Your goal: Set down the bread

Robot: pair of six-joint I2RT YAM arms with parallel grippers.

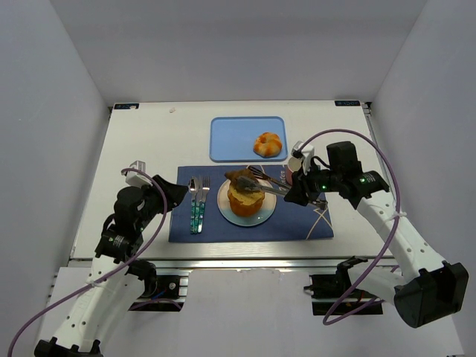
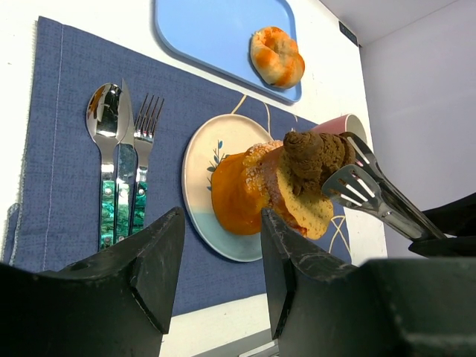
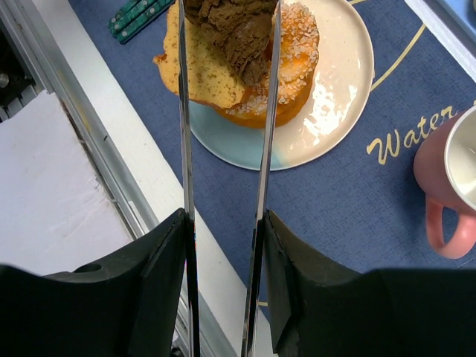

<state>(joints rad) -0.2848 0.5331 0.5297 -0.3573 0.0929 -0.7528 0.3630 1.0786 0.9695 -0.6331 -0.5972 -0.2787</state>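
Judging this the set-down step: right gripper (image 3: pixel 223 238) clamps tongs (image 3: pixel 183 111) narrow on the bread (image 2: pixel 312 156), atop buns (image 2: pixel 238 195) on the plate (image 2: pixel 202 145); next calls for easing the tongs open, then lifting clear.

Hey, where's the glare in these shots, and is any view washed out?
Right wrist: white glare on the plate, bright streaks along the tongs. Left wrist: the spoon bowl mirrors the light. Top external: even, soft light, nothing washed out.
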